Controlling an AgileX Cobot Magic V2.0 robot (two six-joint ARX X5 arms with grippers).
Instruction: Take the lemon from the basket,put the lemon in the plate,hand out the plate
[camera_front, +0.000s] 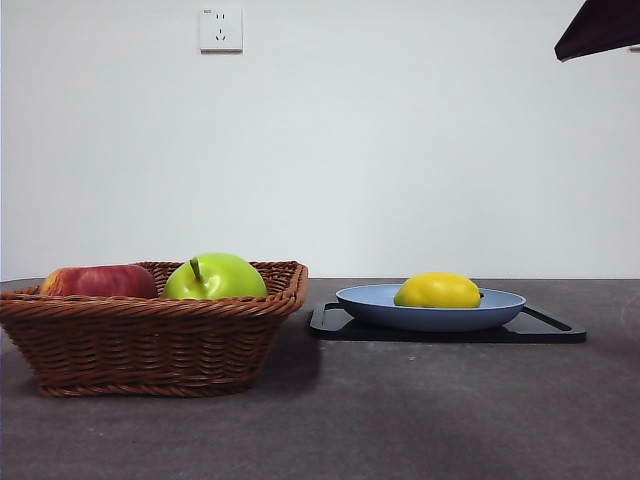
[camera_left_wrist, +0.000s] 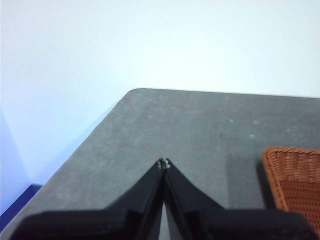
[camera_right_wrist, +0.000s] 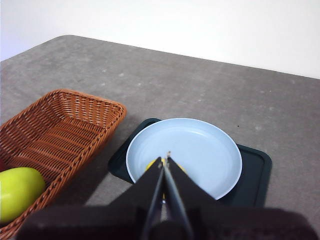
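Note:
The yellow lemon (camera_front: 437, 290) lies in the light-blue plate (camera_front: 365, 300), which rests on a black tray (camera_front: 545, 328) at the right. In the right wrist view the lemon (camera_right_wrist: 151, 163) shows only as a yellow sliver behind my right gripper (camera_right_wrist: 164, 159), which is shut with nothing in it and hangs above the plate (camera_right_wrist: 200, 145). The brown wicker basket (camera_front: 150, 335) stands at the left. My left gripper (camera_left_wrist: 163, 163) is shut and empty over bare table, beside a corner of the basket (camera_left_wrist: 295, 175).
A green apple (camera_front: 215, 276) and a red apple (camera_front: 98, 281) lie in the basket. The green apple (camera_right_wrist: 17, 192) also shows in the right wrist view. A dark arm tip (camera_front: 600, 28) sits at the top right corner. A wall socket (camera_front: 221, 29) is on the white wall.

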